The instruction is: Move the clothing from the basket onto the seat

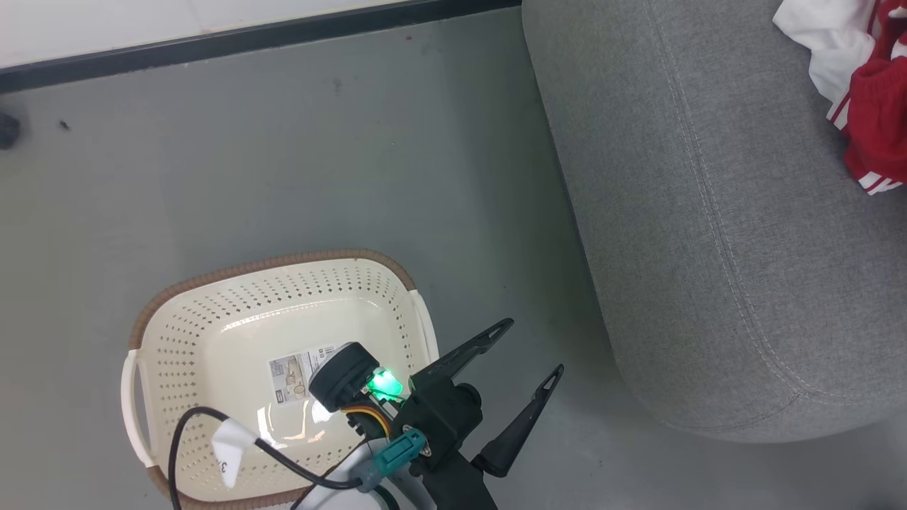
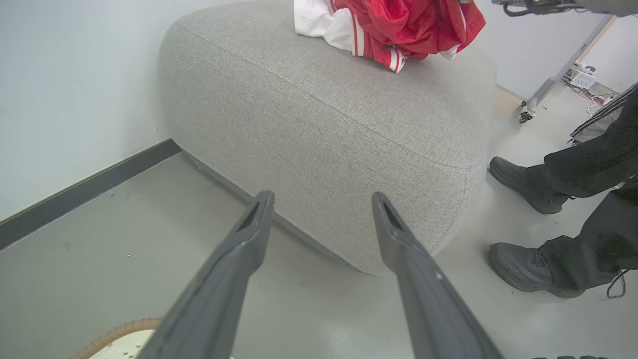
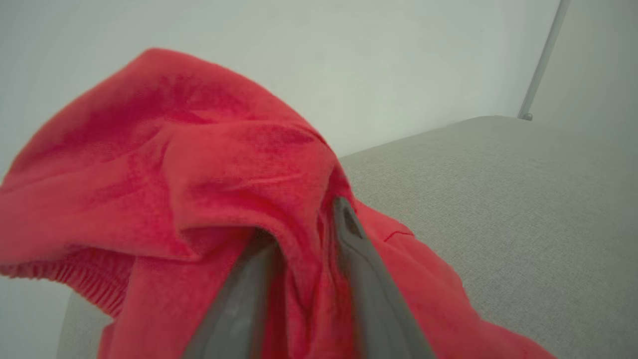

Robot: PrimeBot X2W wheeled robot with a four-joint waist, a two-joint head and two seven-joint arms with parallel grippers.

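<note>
Head view. Basket: cream, perforated, brown rim, standing on the grey floor; a printed label lies on its bottom. My left claw: above the floor just beside the basket's right edge, fingers spread wide with nothing between them; a black cable with a white tag loops behind it. Seat: grey woven upholstery, rounded corner toward me, well apart from the basket. Clothing: red and white, heaped on the seat's top at the picture's upper right corner. Black skirting: runs along the floor's far edge.

Left wrist view. Left claw: both fingers splayed wide, pointing at the seat's near rounded corner, touching nothing. Clothing: crumpled on the seat's top toward its far edge, stripe trim showing. Basket rim: a brown arc at the bottom left. Person's shoes: two, dark, on the floor beside the seat's right edge. Wheeled stand: behind them.

Right wrist view. Right claw: fingers a narrow gap apart, a fold of red clothing bunched between and over them; whether I pinch it or it hangs loose I cannot tell. Seat top: directly beneath the cloth. Pale wall: behind.
</note>
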